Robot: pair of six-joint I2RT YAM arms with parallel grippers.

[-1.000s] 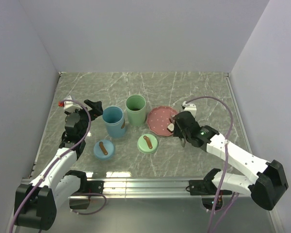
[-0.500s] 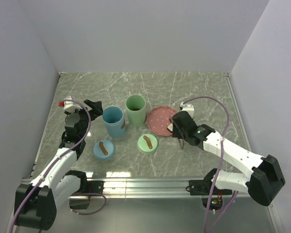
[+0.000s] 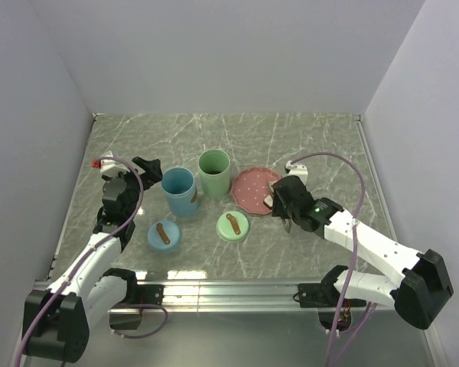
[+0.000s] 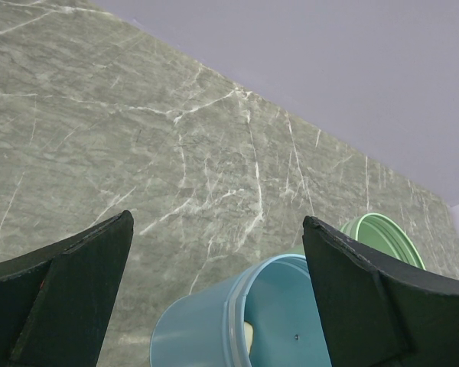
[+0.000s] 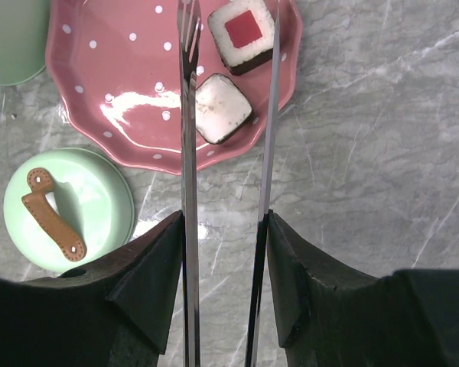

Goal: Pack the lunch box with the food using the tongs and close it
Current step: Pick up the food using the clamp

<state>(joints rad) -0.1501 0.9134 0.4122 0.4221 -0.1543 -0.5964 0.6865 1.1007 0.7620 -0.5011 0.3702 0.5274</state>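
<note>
My right gripper (image 5: 223, 222) holds the tongs (image 5: 188, 153), one thin metal arm against each finger. The tong tips reach over the pink plate (image 5: 122, 99), either side of a white sushi piece (image 5: 222, 108). A second piece with a red centre (image 5: 242, 29) lies beyond it. In the top view this gripper (image 3: 284, 205) hangs at the plate's right edge (image 3: 249, 191). The lunch box is two open tubs, blue (image 3: 179, 189) and green (image 3: 214, 172). My left gripper (image 4: 218, 222) is open just left of the blue tub (image 4: 206, 321), which holds a tan piece (image 4: 249, 336).
A green lid (image 3: 233, 225) and a blue lid (image 3: 163, 235), each with a brown strap, lie flat in front of the tubs. The green lid (image 5: 69, 210) sits just left of the tongs. White walls close in the table on three sides.
The right arm swayed slightly and came back, its gripper staying at the plate's right edge. The left arm has not moved.
</note>
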